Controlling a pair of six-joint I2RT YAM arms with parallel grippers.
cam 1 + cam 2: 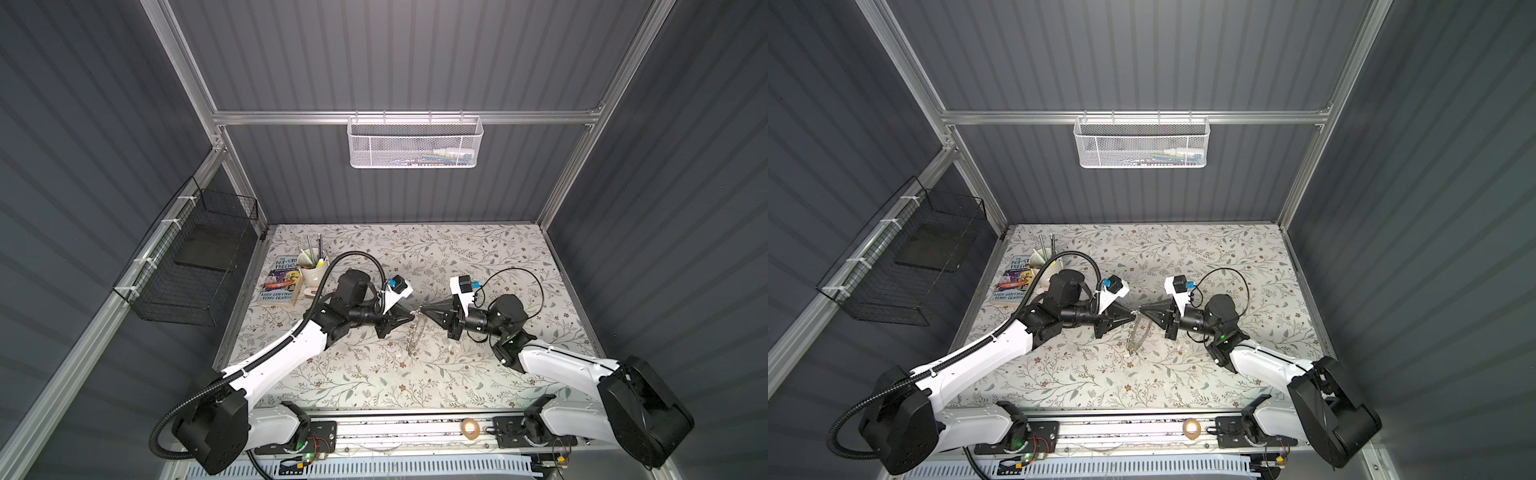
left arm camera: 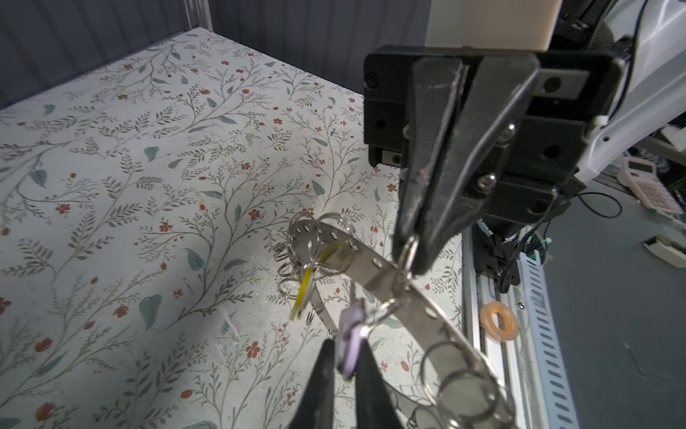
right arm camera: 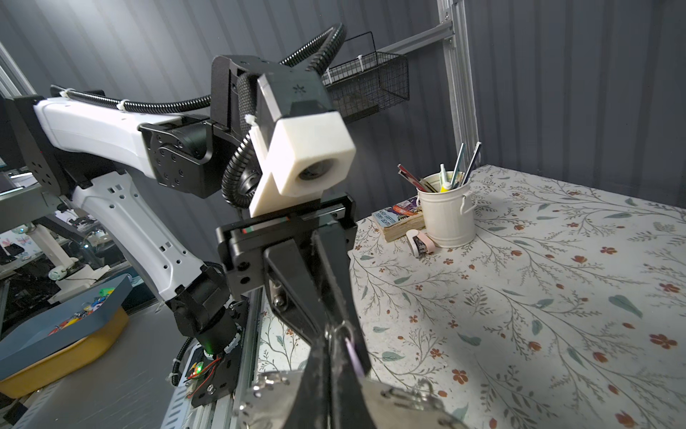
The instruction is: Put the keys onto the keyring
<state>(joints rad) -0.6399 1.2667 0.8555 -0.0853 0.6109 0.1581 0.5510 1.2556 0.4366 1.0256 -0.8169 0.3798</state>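
Observation:
The keyring [image 1: 415, 334] [image 1: 1137, 337], a flat grey metal ring with wire loops round its rim, hangs on edge above the mat in both top views. My right gripper [image 2: 408, 256] [image 1: 420, 309] is shut on a wire loop at its top. A key with a yellow tag [image 2: 304, 293] hangs from a loop on the keyring [image 2: 375, 271]. My left gripper [image 2: 345, 343] [image 1: 412, 317] stands slightly open, and the pale lilac tag [image 2: 350, 332] of another key sits between its fingers. That key's small ring lies against a loop below the right gripper. Whether it is threaded on, I cannot tell.
A white pen cup [image 1: 311, 270], a book [image 1: 282, 282] and a small tape dispenser [image 3: 419, 241] stand at the mat's far left. A tan tape roll [image 1: 469, 428] lies on the front rail. A white mesh basket [image 1: 415, 143] and a black wire basket [image 1: 195, 257] hang on the walls.

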